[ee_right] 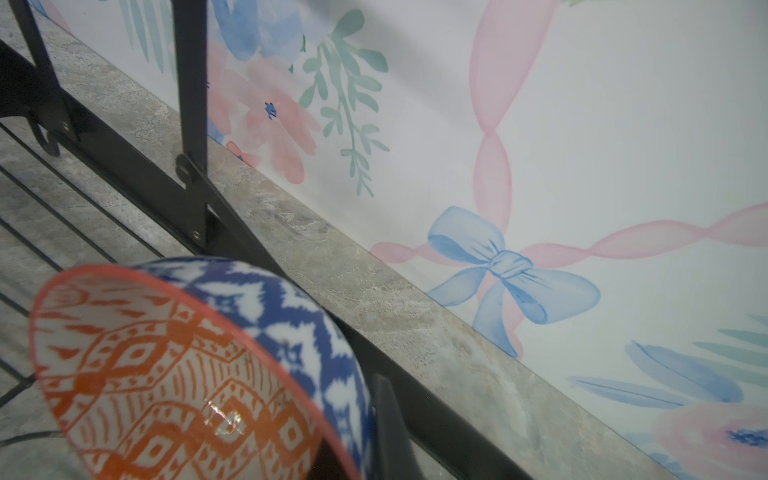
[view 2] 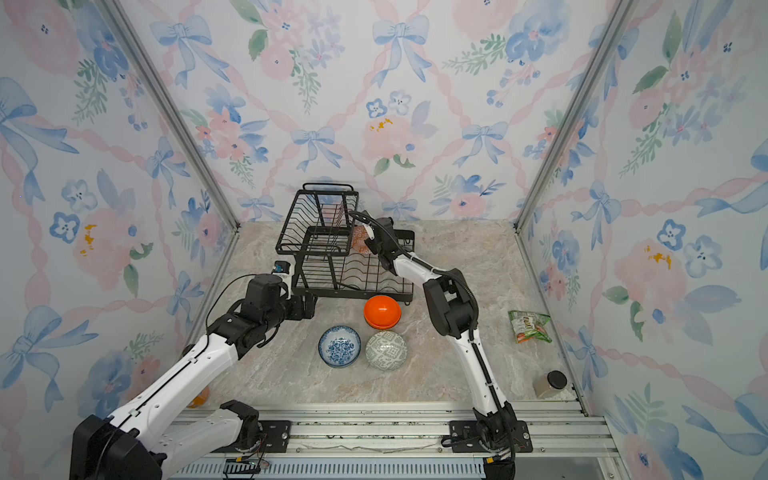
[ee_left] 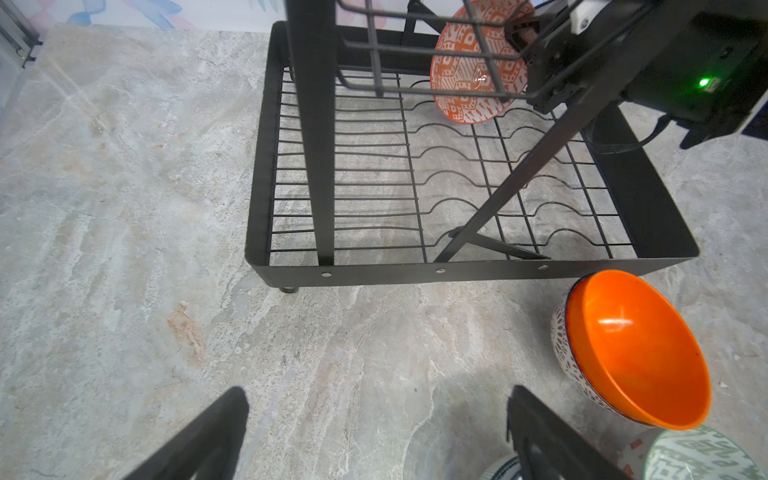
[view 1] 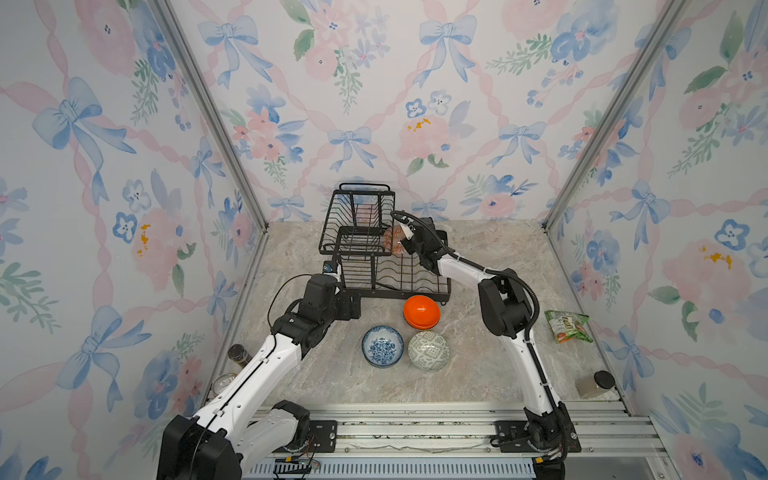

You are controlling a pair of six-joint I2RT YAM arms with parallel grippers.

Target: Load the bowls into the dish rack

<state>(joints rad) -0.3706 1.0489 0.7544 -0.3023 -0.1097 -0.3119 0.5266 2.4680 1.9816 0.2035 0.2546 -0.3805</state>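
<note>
Right end effector is clamped on the rim of the patterned bowl, holding it tipped on edge over the back of the rack's lower tray; can't tell if it touches the wires. Left end effector hangs wide open over the counter by the rack's front. The orange bowl, blue bowl and green bowl sit on the counter just in front.
</note>
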